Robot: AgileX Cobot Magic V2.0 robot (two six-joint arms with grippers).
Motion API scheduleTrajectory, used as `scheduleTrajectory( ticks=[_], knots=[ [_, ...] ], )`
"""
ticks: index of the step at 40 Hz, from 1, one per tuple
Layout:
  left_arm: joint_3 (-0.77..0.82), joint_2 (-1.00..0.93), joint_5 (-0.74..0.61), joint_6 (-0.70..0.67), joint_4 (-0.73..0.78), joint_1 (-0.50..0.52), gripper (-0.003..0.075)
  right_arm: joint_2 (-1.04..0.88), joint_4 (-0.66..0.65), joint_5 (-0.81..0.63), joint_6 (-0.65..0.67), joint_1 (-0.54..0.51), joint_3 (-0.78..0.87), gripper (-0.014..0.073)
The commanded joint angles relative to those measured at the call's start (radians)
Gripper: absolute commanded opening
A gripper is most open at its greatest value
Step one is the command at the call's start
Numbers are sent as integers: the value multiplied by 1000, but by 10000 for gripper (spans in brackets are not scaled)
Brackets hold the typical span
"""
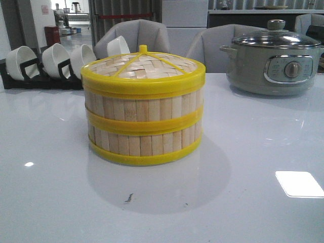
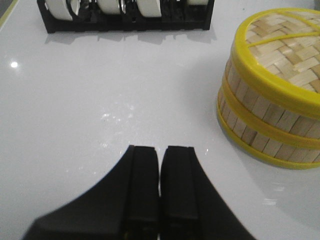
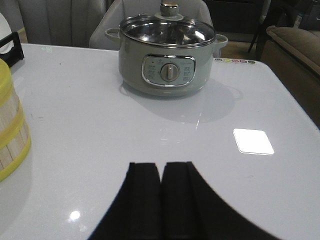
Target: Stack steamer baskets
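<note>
Both grippers, left (image 2: 160, 187) and right (image 3: 160, 195), sit closed and empty, clear of the baskets (image 1: 143, 124), which stand stacked and lidded mid-table: pale slats, yellow rims flush. Judged done; any retreat should keep clear of the stack. Bowl rack (image 1: 43, 66) and cooker (image 1: 273, 63) stand behind.

Each pincer, left (image 2: 160, 192) and right (image 3: 160, 197), shows matte black, flat, square-tipped fingers flaring into curved bases.

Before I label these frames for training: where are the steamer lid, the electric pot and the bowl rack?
steamer lid (image 1: 144, 68), front view, woven top beside the knob.
electric pot (image 3: 167, 70), right wrist view, control panel.
bowl rack (image 2: 125, 21), left wrist view, black front bar.
</note>
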Motion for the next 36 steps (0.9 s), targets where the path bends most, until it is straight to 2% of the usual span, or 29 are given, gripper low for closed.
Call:
scheduleTrajectory(
  ticks=[1,6,13,24,36],
  knots=[
    [-28,-31,-140,-5,23,-9,83,4,-8,-92,0,-8,-31,69],
    [34,-124,-275,-5,40,7,83,4,-8,-92,0,-8,-31,69],
    [214,-321,-458,-5,14,44,83,4,-8,-92,0,-8,-31,69],
    [465,-572,-486,-5,-36,123,83,4,-8,-92,0,-8,-31,69],
    [571,-695,-504,-5,-36,151,83,4,-8,-92,0,-8,-31,69]
  ],
)
